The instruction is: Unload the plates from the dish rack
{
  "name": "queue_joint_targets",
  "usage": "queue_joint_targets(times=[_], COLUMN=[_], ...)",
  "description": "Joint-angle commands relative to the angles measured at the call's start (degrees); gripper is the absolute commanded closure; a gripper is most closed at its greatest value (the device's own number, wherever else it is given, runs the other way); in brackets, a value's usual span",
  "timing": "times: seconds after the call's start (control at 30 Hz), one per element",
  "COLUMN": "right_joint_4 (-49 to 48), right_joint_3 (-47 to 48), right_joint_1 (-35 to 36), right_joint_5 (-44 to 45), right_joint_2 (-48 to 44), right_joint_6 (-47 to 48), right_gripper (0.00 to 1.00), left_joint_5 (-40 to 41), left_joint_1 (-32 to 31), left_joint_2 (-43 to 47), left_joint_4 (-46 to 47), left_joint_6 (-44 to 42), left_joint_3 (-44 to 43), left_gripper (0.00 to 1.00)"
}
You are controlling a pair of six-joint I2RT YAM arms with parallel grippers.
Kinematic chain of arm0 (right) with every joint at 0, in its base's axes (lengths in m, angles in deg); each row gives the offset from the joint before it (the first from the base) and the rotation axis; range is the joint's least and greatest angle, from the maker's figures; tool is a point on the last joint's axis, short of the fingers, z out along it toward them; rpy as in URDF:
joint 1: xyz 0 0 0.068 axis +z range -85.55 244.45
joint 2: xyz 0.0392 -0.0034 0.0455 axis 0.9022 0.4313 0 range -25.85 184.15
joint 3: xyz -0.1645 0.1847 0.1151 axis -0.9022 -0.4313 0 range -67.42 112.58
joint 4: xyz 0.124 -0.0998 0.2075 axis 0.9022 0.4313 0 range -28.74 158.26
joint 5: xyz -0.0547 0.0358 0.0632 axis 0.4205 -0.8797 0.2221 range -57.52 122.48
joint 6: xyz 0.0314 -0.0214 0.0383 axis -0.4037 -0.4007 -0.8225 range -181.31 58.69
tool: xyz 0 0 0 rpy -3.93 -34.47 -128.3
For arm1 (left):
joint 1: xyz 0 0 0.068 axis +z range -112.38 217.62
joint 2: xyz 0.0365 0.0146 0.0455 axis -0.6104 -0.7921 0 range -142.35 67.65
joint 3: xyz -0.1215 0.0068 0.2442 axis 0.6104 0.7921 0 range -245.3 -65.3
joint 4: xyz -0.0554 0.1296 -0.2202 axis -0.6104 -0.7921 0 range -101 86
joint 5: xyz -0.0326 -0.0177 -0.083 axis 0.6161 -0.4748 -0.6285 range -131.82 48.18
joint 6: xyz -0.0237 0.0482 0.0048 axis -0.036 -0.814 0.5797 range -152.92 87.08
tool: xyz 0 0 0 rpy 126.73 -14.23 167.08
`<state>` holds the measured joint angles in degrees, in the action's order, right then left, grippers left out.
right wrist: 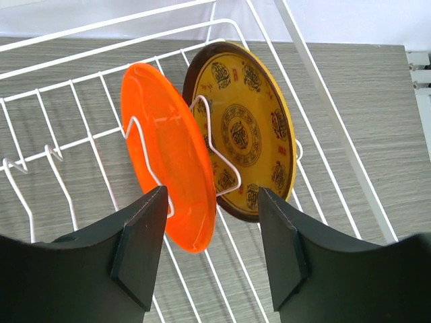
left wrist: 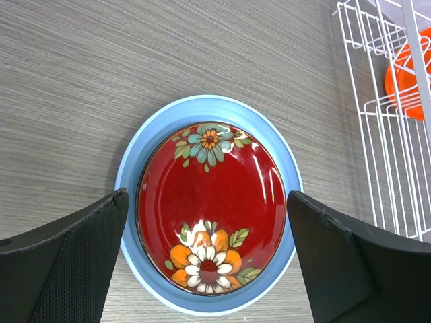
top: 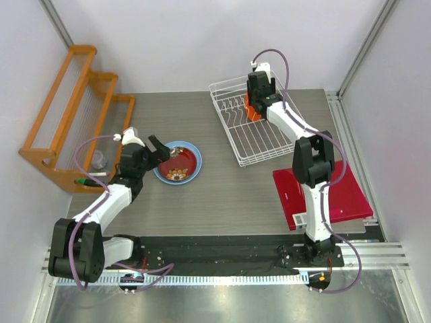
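Note:
The dark red floral plate (left wrist: 209,202) lies stacked in the larger light blue plate (left wrist: 132,168) on the table, left of centre (top: 178,163). My left gripper (left wrist: 207,198) hovers over them, open wide and holding nothing, one finger on each side of the stack. In the white wire dish rack (top: 259,141) the plain orange plate (right wrist: 168,161) and the yellow-brown patterned plate (right wrist: 252,128) stand upright between tines. My right gripper (right wrist: 212,202) is open just in front of them. The orange plate's lower edge sits between its fingers, apart from both.
An orange wooden stepped shelf (top: 74,114) stands at the back left with a small clear cup (top: 99,159) in it. A flat red book (top: 333,195) lies at the right, near the right arm. White walls close in the back and sides.

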<state>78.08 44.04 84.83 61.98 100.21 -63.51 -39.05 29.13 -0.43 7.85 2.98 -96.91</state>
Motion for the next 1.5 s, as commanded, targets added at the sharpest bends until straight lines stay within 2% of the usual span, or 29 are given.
queue_joint_targets(times=[0.0, 0.17, 0.3, 0.33, 0.4, 0.43, 0.53, 0.83, 1.07, 1.3, 1.47], right_joint_4=[-1.4, 0.1, 0.3, 0.4, 0.4, 0.4, 0.3, -2.7, -7.8, -6.5, -1.7], right_joint_3=[4.8, 10.0, 11.7, 11.7, 11.9, 11.9, 12.3, 9.6, -0.9, -9.2, -15.5], right_joint_1=[-0.3, -1.0, -1.5, -1.5, -1.5, -1.5, -1.4, 2.0, 2.4, 3.8, 5.9], right_joint_5=[0.8, -0.4, -0.8, -0.7, -0.9, -1.4, -1.8, 8.3, 11.7, 9.0, -1.3], right_joint_2=[2.6, 7.0, 8.6, 8.8, 8.8, 8.5, 8.1, 2.4, -6.4, -16.8, -23.7], right_joint_6=[1.8, 3.2, 3.2, 3.5, 3.8, 4.0, 4.3, 9.8, 9.6, 5.3, -4.1], right_gripper=[0.4, 0.43, 0.52, 0.63, 0.74, 0.86, 0.99, 0.99, 0.99, 0.99, 0.99], left_joint_5=[-1.2, -1.4, -1.7, -1.7, -1.7, -1.7, -1.3, -1.3, -2.5, -7.2, -12.7], left_joint_1=[0.1, 0.2, 0.2, 0.2, 0.1, 0.1, 0.2, 0.1, 0.1, 0.1, 0.1], left_joint_2=[0.3, 0.4, 0.4, 0.2, 0.0, 0.0, 0.0, -0.4, 0.1, -0.4, -1.4], left_joint_4=[0.6, 0.5, 0.3, 0.3, 0.2, 0.0, 0.3, -1.8, -2.0, -0.6, 3.6], left_joint_6=[-0.9, -1.0, -1.4, -1.3, -1.4, -1.5, -1.4, -1.9, -2.2, -1.2, 0.9], left_joint_3=[-1.3, -1.3, -1.6, -1.5, -1.8, -1.8, -1.5, -3.0, -3.2, -4.2, -4.9], left_gripper=[0.01, 0.01, 0.0, 0.01, 0.0, 0.01, 0.0, 0.01, 0.01, 0.0, 0.01])
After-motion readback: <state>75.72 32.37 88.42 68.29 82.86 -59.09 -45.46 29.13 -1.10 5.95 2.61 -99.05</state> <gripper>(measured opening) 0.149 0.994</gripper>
